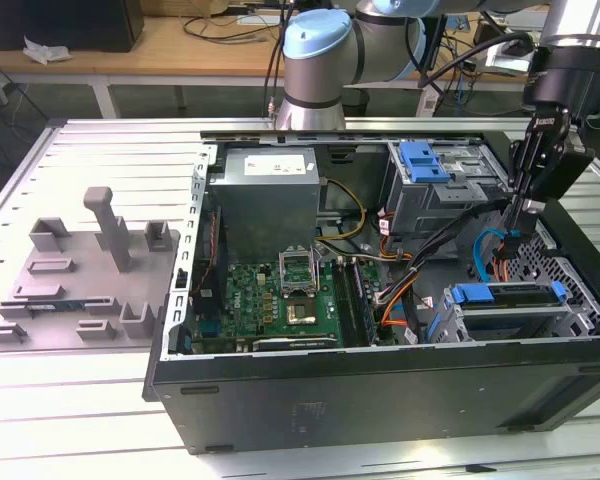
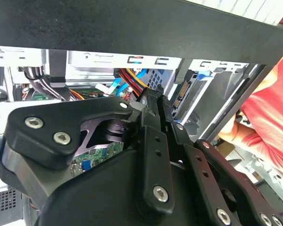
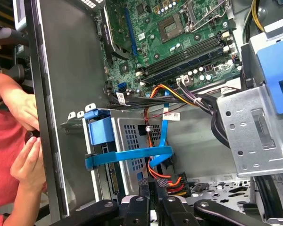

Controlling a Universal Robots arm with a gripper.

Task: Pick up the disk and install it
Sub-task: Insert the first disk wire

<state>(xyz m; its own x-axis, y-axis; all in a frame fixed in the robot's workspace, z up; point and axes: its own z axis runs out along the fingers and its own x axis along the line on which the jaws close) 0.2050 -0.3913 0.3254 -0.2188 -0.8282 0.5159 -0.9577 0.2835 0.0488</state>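
Fingers (image 2: 151, 132) clenched — over open computer case (image 1: 380, 385); slatted metal table (image 1: 100, 400), wooden desk (image 1: 180, 45) behind.

Person (image 3: 7, 183) partly beyond first wrist view's edge

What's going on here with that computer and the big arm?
A robot arm's tool reaches down into an open computer case lying on a table, between two metal drive cages with blue plastic parts, close to blue and orange cables. I cannot tell whether it holds anything. A person's hands are just outside the case wall.
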